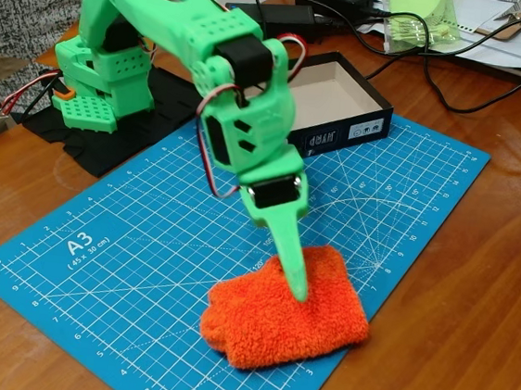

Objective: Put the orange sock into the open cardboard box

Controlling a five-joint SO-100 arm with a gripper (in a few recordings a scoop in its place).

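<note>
On blue cutting mat (141, 266), near front edge: orange sock (266, 321), long axis left-right, directly beneath gripper (297, 287), fingertip touching; jaws open or shut, cannot be told. Open cardboard box (345, 101) well behind.

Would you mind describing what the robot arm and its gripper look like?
The arm is bright green printed plastic, blocky, with black servo motors at the joints and thin red, white and black wires looping alongside. The gripper ends in a long, tapered green finger.

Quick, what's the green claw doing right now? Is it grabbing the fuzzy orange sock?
Gripper: tip down on the orange sock, which lies on the blue mat; open or shut cannot be told from this angle, so nor can whether it is grabbing the sock.
</note>
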